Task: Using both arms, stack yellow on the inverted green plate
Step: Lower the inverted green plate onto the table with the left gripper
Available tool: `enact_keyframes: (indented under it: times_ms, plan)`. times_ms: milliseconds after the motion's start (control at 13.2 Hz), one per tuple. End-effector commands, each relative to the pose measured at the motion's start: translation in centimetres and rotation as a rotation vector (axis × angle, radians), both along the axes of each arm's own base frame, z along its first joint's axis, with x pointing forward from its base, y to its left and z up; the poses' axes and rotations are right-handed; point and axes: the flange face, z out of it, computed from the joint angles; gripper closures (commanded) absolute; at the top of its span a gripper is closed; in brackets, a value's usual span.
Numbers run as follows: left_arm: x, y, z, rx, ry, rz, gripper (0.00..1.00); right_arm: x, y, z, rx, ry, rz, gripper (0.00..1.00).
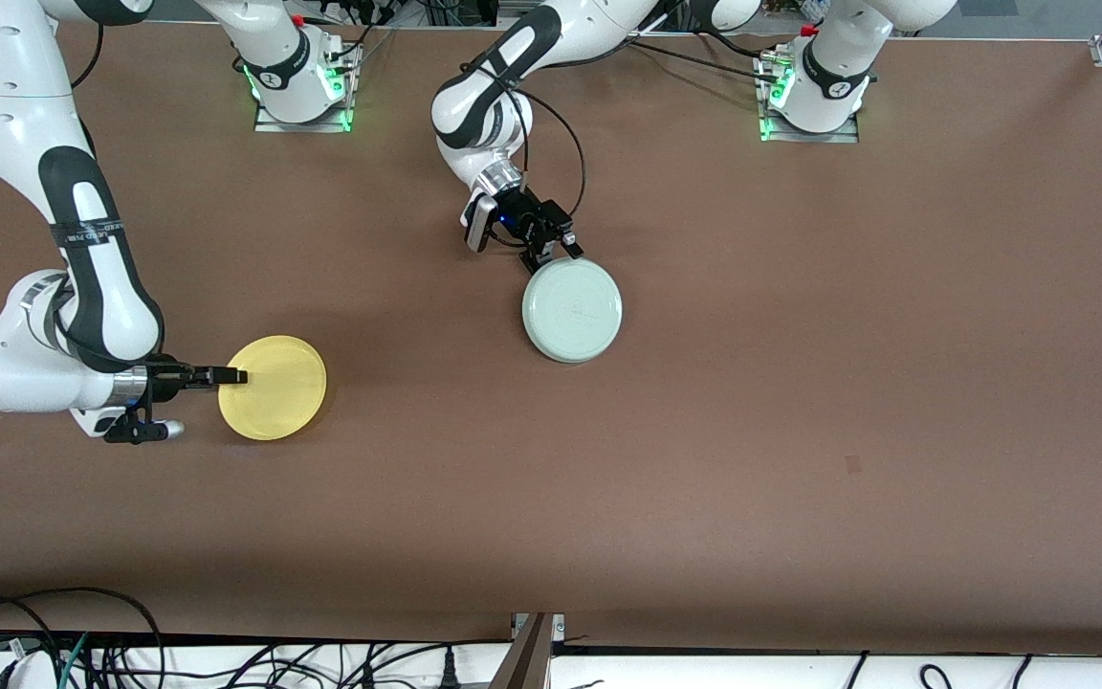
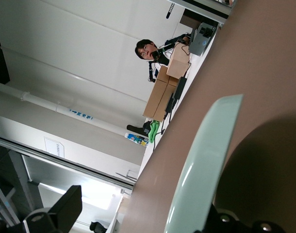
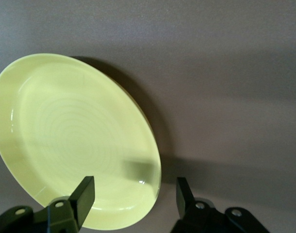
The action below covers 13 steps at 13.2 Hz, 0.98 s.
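While my left gripper jaws are open at the round pale green plate rim for inverting, my right gripper jaws, apart, straddle the bright yellow plate edge on the brown counter.

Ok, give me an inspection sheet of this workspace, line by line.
Surface: brown tabletop, one small dark mark.
Job's things: yellow plate toward the right arm's end; green plate mid-table, farther from the camera.
Clutter: nothing seen.
Grippers: right gripper open, yellow plate's rim between its fingers; left gripper at the green plate's rim.
Cables: black bundle below the table's near edge; more at the arm bases.
Surroundings: person and cardboard boxes in left wrist view.
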Motion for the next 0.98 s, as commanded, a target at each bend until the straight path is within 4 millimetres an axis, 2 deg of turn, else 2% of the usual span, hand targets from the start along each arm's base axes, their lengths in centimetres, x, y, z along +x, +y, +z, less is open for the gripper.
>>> enact_keyframes:
  times_ms: [0, 76, 303, 378, 530, 605, 908]
  plan:
    - [-0.2, -0.6, -0.4, -0.064, 0.006, 0.007, 0.00, -0.3, -0.3, -0.4, 0.008, -0.011, 0.001, 0.55]
    - [-0.4, -0.7, -0.5, -0.098, 0.018, 0.024, 0.00, -0.4, -0.3, -0.6, 0.010, -0.008, 0.000, 0.64]
    - [-0.3, -0.9, -0.2, -0.135, 0.037, 0.049, 0.00, -0.5, -0.3, -1.0, 0.010, -0.002, -0.001, 0.64]
    - [-0.4, -1.0, -0.1, -0.147, 0.048, 0.051, 0.00, -0.5, -0.3, -1.0, 0.010, -0.002, -0.001, 0.70]
    - [-0.5, -1.8, 0.7, -0.191, 0.071, 0.060, 0.00, -0.5, -0.4, -1.0, 0.010, -0.002, -0.003, 0.93]
    - [-0.6, -2.2, 1.2, -0.215, 0.082, 0.065, 0.00, -0.5, -0.4, -1.0, 0.011, -0.002, -0.002, 1.00]
    - [-2.8, -4.9, 2.4, -0.321, 0.161, 0.045, 0.00, -0.6, -0.3, -1.0, 0.012, 0.001, 0.003, 1.00]
